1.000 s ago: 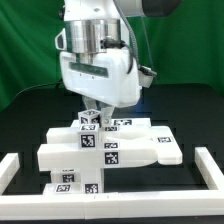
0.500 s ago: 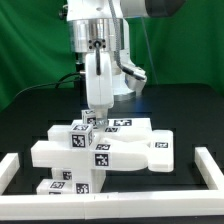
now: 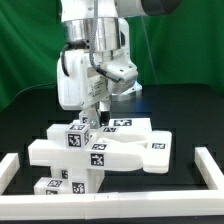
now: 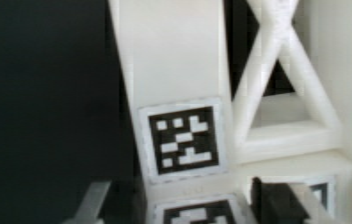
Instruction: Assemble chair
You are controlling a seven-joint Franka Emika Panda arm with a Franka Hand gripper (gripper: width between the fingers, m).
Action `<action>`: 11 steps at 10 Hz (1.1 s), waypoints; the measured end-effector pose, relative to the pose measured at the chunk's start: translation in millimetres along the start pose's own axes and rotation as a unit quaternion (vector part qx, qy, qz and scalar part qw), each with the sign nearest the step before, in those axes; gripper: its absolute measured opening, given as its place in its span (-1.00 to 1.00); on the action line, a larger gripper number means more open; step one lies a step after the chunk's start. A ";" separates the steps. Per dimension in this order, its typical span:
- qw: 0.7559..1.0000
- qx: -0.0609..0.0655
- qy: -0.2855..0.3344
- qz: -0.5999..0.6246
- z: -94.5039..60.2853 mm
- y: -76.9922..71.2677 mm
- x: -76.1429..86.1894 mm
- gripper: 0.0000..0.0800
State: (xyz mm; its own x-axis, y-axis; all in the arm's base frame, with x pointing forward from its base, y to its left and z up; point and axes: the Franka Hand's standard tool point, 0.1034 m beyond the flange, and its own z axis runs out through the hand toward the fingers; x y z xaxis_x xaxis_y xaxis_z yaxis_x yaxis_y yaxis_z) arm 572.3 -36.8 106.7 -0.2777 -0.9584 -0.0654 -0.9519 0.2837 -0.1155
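Observation:
The chair parts lie joined in a blocky white stack with several black-and-white tags in the middle of the black table. A small tagged block stands on top of its left half in the exterior view. My gripper is closed on that block, fingers on either side of it. In the wrist view my gripper straddles a long white tagged part, with a crossed white brace beside it. The fingertips are partly hidden.
White border rails stand at the exterior view's left, right and front. A lower tagged part sticks out towards the front left rail. A green curtain hangs behind the table.
My wrist has turned about its vertical axis over the block. The chair stack has swung slightly, its left end moving to the exterior view's left.

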 end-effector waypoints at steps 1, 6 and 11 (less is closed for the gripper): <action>1.000 0.000 0.000 -0.008 0.0 0.0 -0.1 -0.28; 0.951 -0.019 -0.013 -0.308 -6.8 -4.1 13.7 0.53; 0.863 -0.023 -0.011 -0.505 -6.0 -3.6 14.9 0.62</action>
State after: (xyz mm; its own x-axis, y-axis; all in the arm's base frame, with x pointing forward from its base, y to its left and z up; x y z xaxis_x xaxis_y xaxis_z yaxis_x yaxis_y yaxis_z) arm 570.8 -52.4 112.0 0.6986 -0.7150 0.0268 -0.7111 -0.6979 -0.0847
